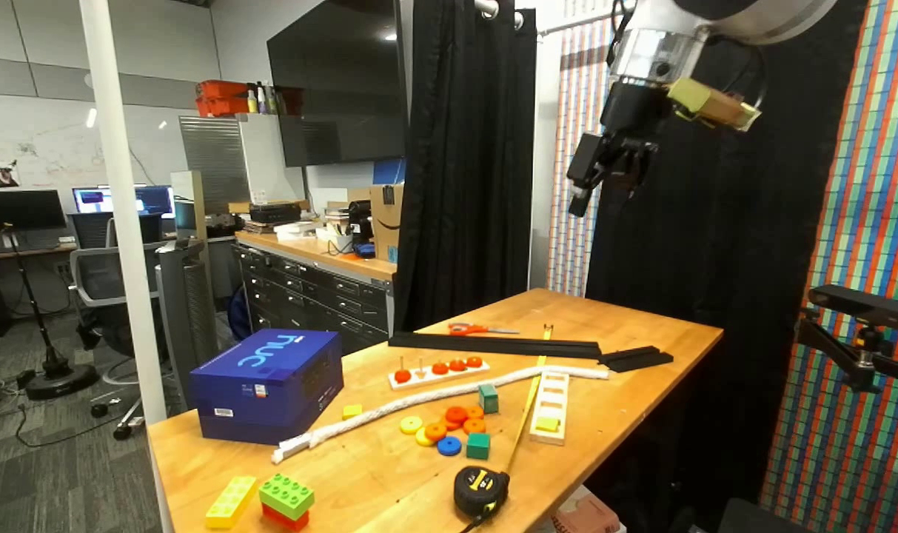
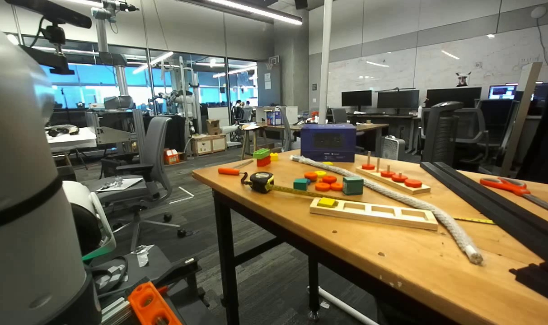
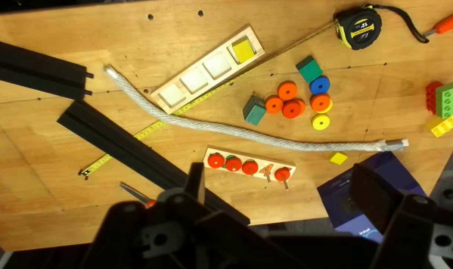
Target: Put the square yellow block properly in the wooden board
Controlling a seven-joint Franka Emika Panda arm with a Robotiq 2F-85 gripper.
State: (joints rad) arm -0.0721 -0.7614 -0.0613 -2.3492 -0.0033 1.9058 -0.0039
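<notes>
The wooden board (image 3: 205, 73) lies on the table with a row of square recesses; it shows in both exterior views (image 1: 548, 437) (image 2: 377, 218). A square yellow block (image 3: 243, 50) sits in its end recess, turned askew. In both exterior views this block (image 1: 547, 423) (image 2: 327, 202) stands above the rim. Another small yellow block (image 3: 338, 157) lies on the table beside the blue box, also in an exterior view (image 1: 352, 411). My gripper (image 1: 605, 196) is open and empty, high above the table; its two fingers stand wide apart in the wrist view (image 3: 277, 179).
A white rope (image 3: 219, 127) runs beside the board. A tape measure (image 3: 359, 28) has its yellow tape along the board. Green blocks (image 3: 254, 110), discs (image 3: 287, 90), a peg board (image 3: 265, 170), black rails (image 3: 129, 147), studded bricks (image 3: 448, 100) and the blue box (image 1: 267, 385) stand around.
</notes>
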